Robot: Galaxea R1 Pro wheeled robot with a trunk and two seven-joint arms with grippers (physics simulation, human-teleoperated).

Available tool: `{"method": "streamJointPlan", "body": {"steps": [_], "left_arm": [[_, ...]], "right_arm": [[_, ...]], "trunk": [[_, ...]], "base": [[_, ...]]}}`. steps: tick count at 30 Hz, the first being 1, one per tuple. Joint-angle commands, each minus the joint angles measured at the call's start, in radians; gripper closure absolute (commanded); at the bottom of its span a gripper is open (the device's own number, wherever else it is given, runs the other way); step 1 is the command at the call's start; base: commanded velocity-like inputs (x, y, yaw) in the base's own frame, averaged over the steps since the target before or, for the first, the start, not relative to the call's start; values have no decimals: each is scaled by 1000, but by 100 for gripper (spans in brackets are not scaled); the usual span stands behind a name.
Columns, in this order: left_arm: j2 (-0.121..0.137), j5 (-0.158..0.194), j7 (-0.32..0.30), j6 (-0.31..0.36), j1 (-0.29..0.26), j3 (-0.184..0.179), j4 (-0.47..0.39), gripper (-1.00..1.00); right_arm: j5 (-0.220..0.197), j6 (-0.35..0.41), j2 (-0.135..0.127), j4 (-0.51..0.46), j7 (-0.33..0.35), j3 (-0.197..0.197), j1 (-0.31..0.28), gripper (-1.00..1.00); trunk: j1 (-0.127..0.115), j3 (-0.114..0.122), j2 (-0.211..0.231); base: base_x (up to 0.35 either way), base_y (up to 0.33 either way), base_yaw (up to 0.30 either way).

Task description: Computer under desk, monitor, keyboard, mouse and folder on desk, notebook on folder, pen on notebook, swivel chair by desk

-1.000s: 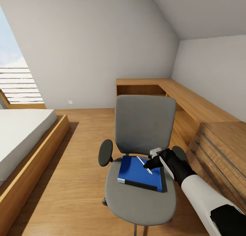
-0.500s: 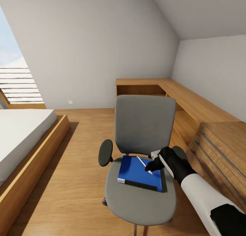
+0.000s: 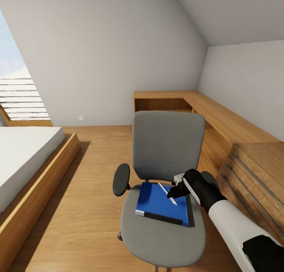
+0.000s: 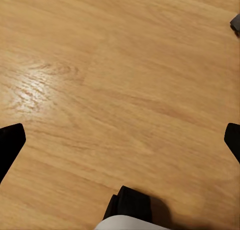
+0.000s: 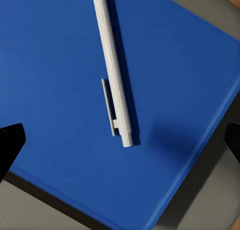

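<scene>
- Head view: the swivel chair (image 3: pixel 163 185) stands on the wooden floor (image 3: pixel 90 193), its grey back toward the far wall.
- The blue folder (image 3: pixel 159 203) lies flat on the chair's seat, dark spine toward the camera.
- The white pen (image 3: pixel 167 193) lies slantwise on top of the folder, near its far right corner.
- The right gripper (image 3: pixel 172 192), black with a white forearm behind it, hangs just over the pen's nearer end; from here I cannot tell whether it touches the pen.
- A bed (image 3: pixel 23 161) with a wooden frame sits at the left, and a light wooden drawer unit (image 3: pixel 256 177) at the right, just beside the chair.
- A low wooden shelf (image 3: pixel 205 114) runs along the right wall and into the far corner.
- Left wrist view: the left gripper (image 4: pixel 120 140) has its jaws spread wide, holding nothing, with only bare floor below them.
- Right wrist view: the pen lies on the blue cover, clip to one side, between the two dark fingertips (image 5: pixel 10 145).
- The jaws are spread wide, well apart from the pen on either side, gripping nothing.
</scene>
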Motion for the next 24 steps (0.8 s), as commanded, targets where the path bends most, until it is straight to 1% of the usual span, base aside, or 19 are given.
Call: {"method": "streamJointPlan", "body": {"steps": [1, 12, 17, 24], "left_arm": [[0, 0, -9, -2, -1, 8, 1, -100], [0, 0, -9, -2, -1, 10, 1, -100], [0, 0, -9, -2, -1, 10, 1, -100], [0, 0, -9, -2, -1, 10, 1, -100]], "right_arm": [[-2, 3, -1, -1, 1, 5, -1, -100], [-3, 4, 2, -2, 9, 29, -1, -100], [-2, 2, 2, -3, 10, 33, -1, -100], [2, -11, 0, -21, 9, 30, -1, -100]], "trunk": [[0, -1, 0], [0, -1, 0], [0, -1, 0], [27, -23, -49]], "base": [[5, 0, 0], [1, 0, 0], [0, 0, 0], [0, 0, 0]]}}
